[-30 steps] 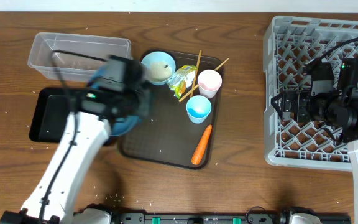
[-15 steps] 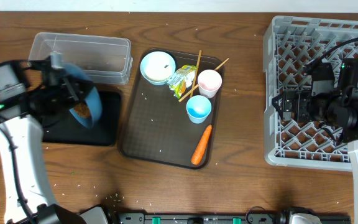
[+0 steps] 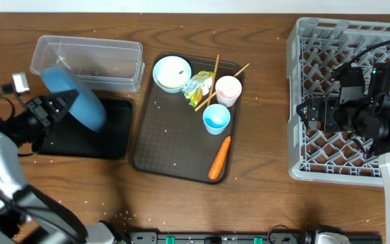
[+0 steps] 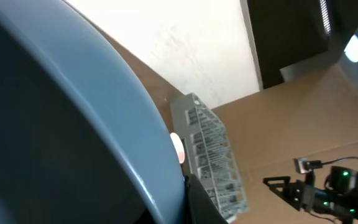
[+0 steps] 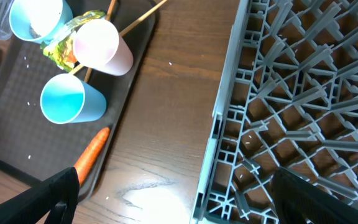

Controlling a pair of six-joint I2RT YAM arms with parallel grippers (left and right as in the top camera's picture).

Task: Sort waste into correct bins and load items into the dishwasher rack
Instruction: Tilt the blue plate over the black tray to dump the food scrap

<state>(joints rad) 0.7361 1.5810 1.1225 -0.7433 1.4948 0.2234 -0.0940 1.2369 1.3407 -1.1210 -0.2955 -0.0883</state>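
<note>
The left gripper (image 3: 58, 107) is seen clamped, as far as can be judged with its fingers largely hidden, on the rim of the large blue plate (image 3: 76, 98). The plate is held steeply tilted above the black tray-bin (image 3: 114, 139), just beside the clear tub (image 3: 87, 49). The right gripper (image 3: 308, 114) is held over the left part of the dishwasher rack (image 3: 330, 34), its jaws spread wide with nothing between them. The orange carrot (image 3: 219, 157), wrapper (image 3: 199, 88), light blue cup (image 3: 216, 118), pinkish-white cup (image 3: 228, 89), bowl (image 3: 172, 72) and chopsticks (image 3: 215, 71) are seen on the dark brown serving tray (image 3: 168, 142).
</note>
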